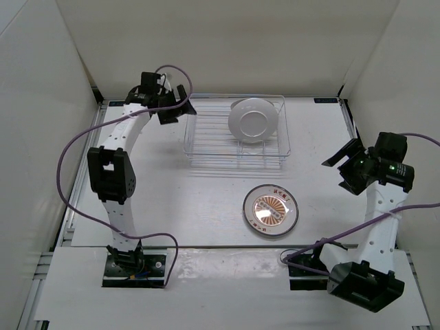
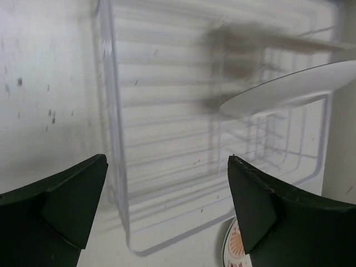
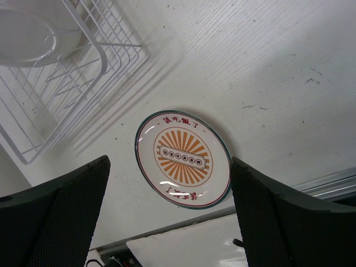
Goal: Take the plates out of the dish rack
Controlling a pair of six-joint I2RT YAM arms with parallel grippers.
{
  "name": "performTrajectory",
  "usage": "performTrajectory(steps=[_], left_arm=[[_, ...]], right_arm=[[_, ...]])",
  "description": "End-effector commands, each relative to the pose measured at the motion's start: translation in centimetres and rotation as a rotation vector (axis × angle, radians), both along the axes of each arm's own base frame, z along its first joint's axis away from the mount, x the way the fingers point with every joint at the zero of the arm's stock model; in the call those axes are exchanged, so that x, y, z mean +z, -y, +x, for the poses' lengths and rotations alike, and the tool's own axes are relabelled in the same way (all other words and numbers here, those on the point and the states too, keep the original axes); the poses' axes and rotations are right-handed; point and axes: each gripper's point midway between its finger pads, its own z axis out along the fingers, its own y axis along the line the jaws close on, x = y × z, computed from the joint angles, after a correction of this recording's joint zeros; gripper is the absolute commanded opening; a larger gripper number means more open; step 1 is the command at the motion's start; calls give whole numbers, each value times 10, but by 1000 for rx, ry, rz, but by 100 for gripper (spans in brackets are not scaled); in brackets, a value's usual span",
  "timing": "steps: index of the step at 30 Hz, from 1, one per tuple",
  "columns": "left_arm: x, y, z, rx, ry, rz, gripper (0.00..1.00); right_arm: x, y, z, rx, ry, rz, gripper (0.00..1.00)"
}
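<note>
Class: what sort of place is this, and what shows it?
Likely a robot test booth: plain white walls around a white table, white-and-black left arm and right arm bolted on, a clear wire dish rack.

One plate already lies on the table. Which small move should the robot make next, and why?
Probably the left hand should travel right along the dish rack toward the rim of the white plate. That plate leans in the rack's right part, while the orange plate lies flat on the table. The left hand is open, holds nothing, and hovers at the rack's left end.
</note>
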Motion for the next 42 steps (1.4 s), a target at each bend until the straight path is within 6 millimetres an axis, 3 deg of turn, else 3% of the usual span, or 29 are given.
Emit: performTrajectory(steps=[1, 2, 4, 5, 6, 8, 9, 10, 11, 12, 13, 16, 20, 25, 28, 31, 33, 34, 42], left_arm=[[125, -4, 32, -18, 487, -74, 100], [125, 0, 45, 1, 509, -108, 100], [183, 17, 65, -46, 695, -198, 89], [162, 28, 94, -30, 629, -282, 83], [163, 51, 89, -121, 611, -356, 77], [158, 73, 102, -162, 581, -442, 73], [139, 101, 93, -230, 533, -465, 74], [134, 110, 92, -272, 568, -435, 80], [107, 127, 82, -312, 527, -416, 80], [104, 142, 73, -388, 599, -354, 82], [89, 154, 68, -418, 594, -342, 89], [70, 171, 67, -458, 598, -318, 94], [52, 187, 70, -494, 621, -268, 98], [29, 187, 80, -475, 610, -239, 99], [25, 190, 78, -483, 601, -252, 97], [19, 193, 71, -495, 575, -269, 89], [32, 196, 67, -506, 602, -303, 82], [27, 198, 64, -512, 590, -309, 80], [54, 216, 40, -601, 557, -486, 50]], right_arm=[[0, -1, 0, -3, 40, 2, 89], [-1, -2, -1, -6, 36, 10, 89], [-2, -5, 0, 2, 38, 23, 89], [-2, -5, 1, 6, 38, 28, 89], [-2, -6, 4, 13, 43, 32, 89], [-4, -7, 7, 24, 47, 38, 89], [-3, -7, 8, 31, 60, 38, 89], [-6, -7, 8, 35, 54, 37, 89], [-5, -8, 7, 37, 62, 37, 89], [-4, -7, 7, 42, 69, 27, 89], [-2, -7, 5, 43, 74, 18, 89], [-3, -6, 2, 53, 65, 2, 89], [-1, -6, 1, 69, 68, -12, 89], [1, -7, -2, 72, 62, -14, 89], [-3, -7, -4, 74, 45, -13, 89], [-2, -5, -6, 67, 39, -20, 89], [-3, -4, -6, 63, 34, -22, 89], [-4, -4, -5, 63, 29, -22, 89], [-12, -3, -6, 50, -7, -9, 89]])
